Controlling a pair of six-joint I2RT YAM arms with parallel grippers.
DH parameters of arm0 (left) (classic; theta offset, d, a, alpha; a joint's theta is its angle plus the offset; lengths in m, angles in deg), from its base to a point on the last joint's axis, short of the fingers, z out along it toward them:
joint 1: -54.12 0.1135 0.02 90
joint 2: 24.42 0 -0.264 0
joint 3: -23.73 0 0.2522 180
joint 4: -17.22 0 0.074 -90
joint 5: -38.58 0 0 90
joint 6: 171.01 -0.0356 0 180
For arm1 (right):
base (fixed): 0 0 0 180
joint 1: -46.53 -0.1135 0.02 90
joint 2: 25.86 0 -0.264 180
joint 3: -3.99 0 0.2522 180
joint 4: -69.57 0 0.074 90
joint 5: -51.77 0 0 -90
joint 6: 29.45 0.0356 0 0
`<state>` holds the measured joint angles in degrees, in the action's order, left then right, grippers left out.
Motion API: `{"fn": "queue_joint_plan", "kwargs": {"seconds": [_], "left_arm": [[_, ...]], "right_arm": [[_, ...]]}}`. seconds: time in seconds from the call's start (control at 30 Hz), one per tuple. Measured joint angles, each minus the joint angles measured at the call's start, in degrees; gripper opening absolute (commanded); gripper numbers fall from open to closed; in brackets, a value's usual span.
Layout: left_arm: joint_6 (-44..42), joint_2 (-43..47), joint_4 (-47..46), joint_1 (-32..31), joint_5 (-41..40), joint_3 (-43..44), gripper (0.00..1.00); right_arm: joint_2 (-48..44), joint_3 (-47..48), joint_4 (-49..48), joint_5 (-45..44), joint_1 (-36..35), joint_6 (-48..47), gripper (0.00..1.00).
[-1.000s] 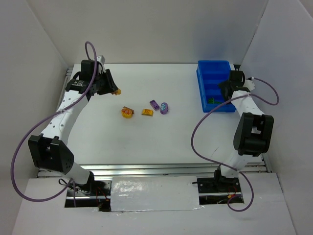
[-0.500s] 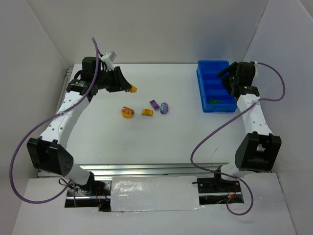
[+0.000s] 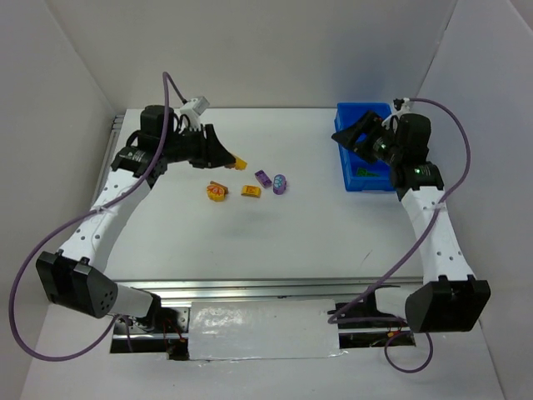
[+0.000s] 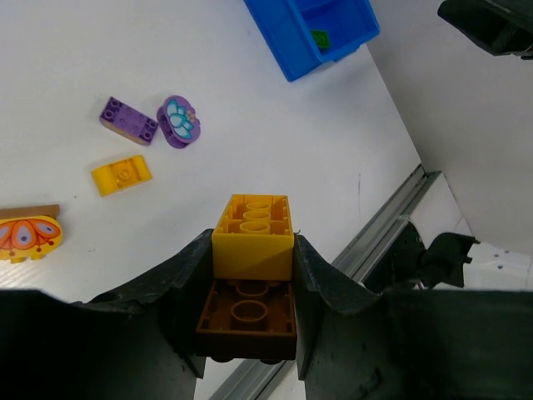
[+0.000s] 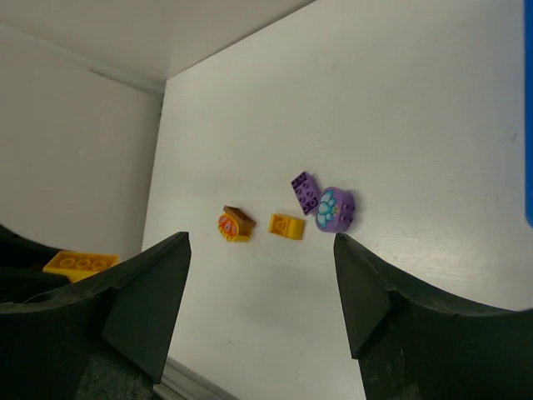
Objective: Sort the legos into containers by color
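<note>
My left gripper (image 3: 226, 157) (image 4: 252, 252) is shut on a yellow brick (image 4: 252, 237) (image 3: 239, 163) stacked with a brown brick (image 4: 246, 321), held above the table, back and left of the loose legos. On the table lie an orange-and-brown piece (image 3: 216, 191) (image 5: 234, 224), a small yellow brick (image 3: 251, 191) (image 4: 122, 174), a purple brick (image 3: 263, 177) (image 4: 128, 121) and a round purple piece (image 3: 280, 182) (image 4: 179, 122). My right gripper (image 3: 356, 138) (image 5: 262, 250) hangs open and empty over the blue tray of containers (image 3: 343, 158), facing left. A green brick (image 3: 363, 171) (image 4: 320, 38) lies in one compartment.
White walls close in the table at the left, back and right. A metal rail (image 3: 250, 287) runs along the near edge. Purple cables loop off both arms.
My left arm has carried the yellow and brown bricks rightward toward the loose legos. My right arm has risen from the tray and turned its gripper to face left.
</note>
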<state>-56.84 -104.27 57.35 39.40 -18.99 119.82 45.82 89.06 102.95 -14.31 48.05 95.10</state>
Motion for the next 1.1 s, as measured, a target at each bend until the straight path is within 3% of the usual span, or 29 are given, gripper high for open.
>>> {"fn": "queue_joint_plan", "kwargs": {"seconds": [0.27,0.5,0.7,0.83,1.1], "left_arm": [[-1.75,4.57,0.46,-5.97,2.40,-5.75,0.00],[-3.41,11.98,-2.45,-6.64,14.49,-13.66,0.00],[-1.73,15.72,-10.75,-6.97,27.76,-20.00,0.00],[0.70,16.31,-17.03,-7.45,32.98,-22.99,0.00],[0.00,15.76,-18.01,-9.18,35.78,-22.60,0.00]], "right_arm": [[-6.69,-5.64,-2.40,7.85,-4.94,1.46,0.74],[-10.82,-19.26,-10.73,21.88,-20.15,1.77,0.73],[-12.00,-23.43,-21.00,30.03,-23.08,4.11,0.68],[-11.89,-23.82,-26.49,33.64,-27.28,3.65,0.71],[-8.37,-18.97,-25.83,37.31,-32.98,-1.14,0.71]]}}
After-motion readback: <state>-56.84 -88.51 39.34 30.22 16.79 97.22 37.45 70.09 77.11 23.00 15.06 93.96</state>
